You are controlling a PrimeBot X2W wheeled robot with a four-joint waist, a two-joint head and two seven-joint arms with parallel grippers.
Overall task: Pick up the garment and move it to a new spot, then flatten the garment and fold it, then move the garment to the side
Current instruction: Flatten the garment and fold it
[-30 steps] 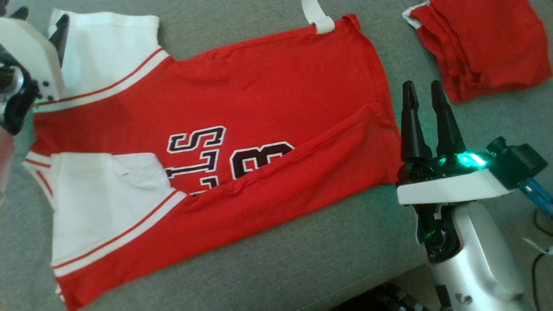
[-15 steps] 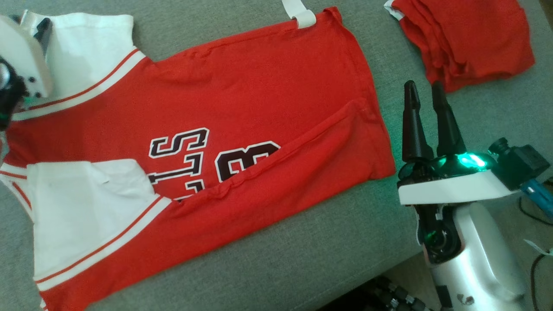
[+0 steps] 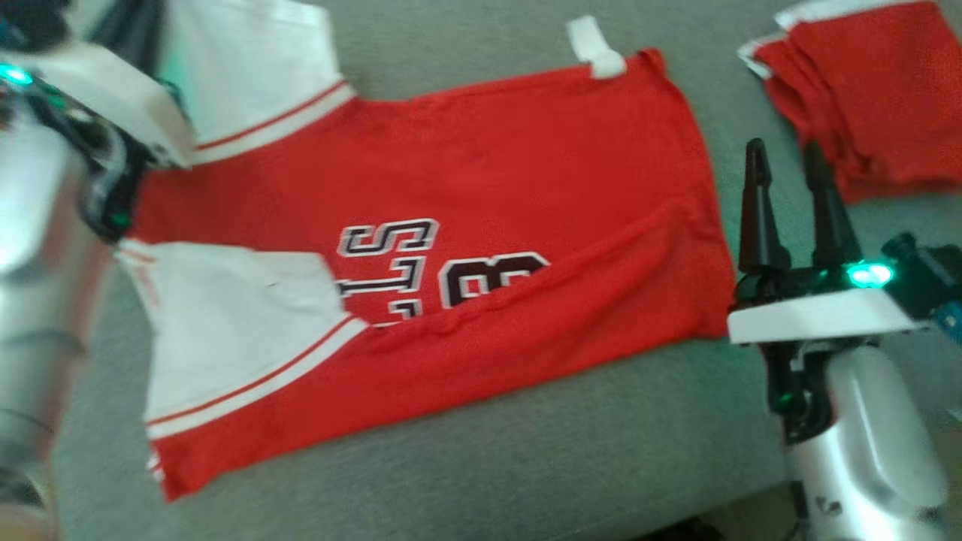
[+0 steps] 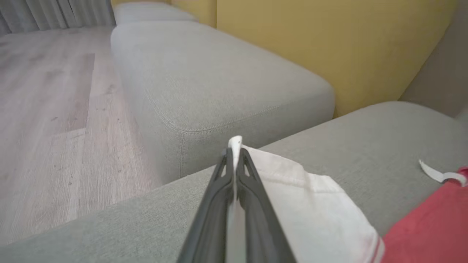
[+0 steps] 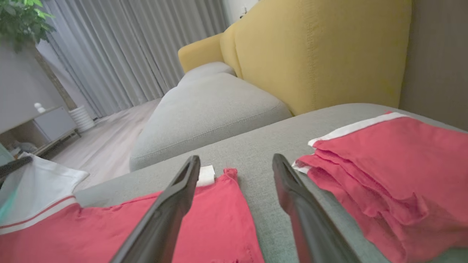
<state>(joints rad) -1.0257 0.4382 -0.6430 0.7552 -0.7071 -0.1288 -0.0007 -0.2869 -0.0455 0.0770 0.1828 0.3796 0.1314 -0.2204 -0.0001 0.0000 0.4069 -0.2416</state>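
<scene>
left end effector [image 4: 234,150] clamped on jersey sleeve [image 4: 310,197] in wrist view, right end effector [image 3: 785,150] spread

Seeing left gripper [image 4: 234,155] pinched tight on garment [image 4: 310,204] edge, silver left forearm [image 3: 30,225] along head view's left side. Seeing right gripper [image 3: 785,154] lower right, fingers spread wide, pointing up, pale right forearm [image 3: 864,428] below it.

Bare cushion [image 3: 725,90] between garment [image 3: 526,165] and pile [image 3: 872,90]
</scene>
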